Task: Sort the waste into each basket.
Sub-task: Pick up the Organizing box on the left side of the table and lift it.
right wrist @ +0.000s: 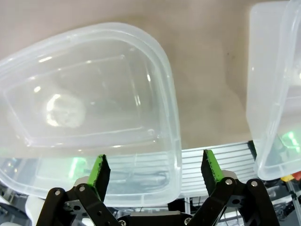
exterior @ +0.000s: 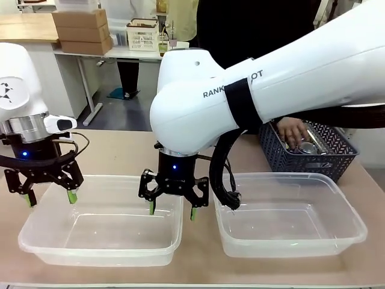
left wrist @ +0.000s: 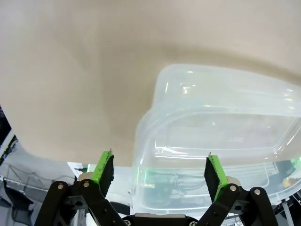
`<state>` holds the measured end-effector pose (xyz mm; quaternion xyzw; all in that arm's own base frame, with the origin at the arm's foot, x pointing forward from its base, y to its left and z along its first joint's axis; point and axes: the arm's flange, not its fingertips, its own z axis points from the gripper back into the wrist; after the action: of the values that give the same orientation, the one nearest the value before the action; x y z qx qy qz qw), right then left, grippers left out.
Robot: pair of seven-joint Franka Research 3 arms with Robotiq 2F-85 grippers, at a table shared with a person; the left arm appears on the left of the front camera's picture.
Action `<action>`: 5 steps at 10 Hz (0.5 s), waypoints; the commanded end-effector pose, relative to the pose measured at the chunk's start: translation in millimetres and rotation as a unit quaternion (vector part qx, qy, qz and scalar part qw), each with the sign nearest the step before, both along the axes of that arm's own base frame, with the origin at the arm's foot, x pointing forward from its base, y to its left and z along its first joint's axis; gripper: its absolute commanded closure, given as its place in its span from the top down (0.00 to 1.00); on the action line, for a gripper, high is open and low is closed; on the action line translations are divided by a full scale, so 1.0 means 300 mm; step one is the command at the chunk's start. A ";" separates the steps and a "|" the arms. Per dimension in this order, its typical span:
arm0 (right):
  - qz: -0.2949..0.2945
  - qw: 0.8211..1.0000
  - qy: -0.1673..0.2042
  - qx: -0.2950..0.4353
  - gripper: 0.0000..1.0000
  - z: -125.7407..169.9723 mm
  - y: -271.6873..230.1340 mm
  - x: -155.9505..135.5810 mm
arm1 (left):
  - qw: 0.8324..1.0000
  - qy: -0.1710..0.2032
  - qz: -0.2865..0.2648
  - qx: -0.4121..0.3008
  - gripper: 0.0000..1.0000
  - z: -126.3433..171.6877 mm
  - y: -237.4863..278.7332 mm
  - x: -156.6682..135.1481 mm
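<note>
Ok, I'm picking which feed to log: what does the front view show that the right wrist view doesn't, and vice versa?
Front view adds the left gripper, open at a corner of the left tub, and a person's hand in the dark mesh basket. Right wrist view adds a slatted metal shelf below the edge of the table. Shared: the right gripper, open; the left tub and the right tub, both empty.

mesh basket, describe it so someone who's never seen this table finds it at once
On the tan table, look at the far right, behind the right-hand clear tub. The mesh basket is dark and perforated, unlike that see-through tub, with a person's hand reaching into it.
</note>
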<state>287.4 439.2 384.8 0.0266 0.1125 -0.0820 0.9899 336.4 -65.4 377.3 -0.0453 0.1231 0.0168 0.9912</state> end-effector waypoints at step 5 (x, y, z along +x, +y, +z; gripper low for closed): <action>-0.022 0.998 -0.023 -0.047 0.00 0.011 0.025 -0.008 | 0.998 -0.038 0.031 0.045 0.00 -0.179 0.079 -0.282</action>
<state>284.9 439.4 384.5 -0.0025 0.1054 -0.0950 0.9899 342.8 -58.1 380.9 -0.0291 0.0996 0.0283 0.9942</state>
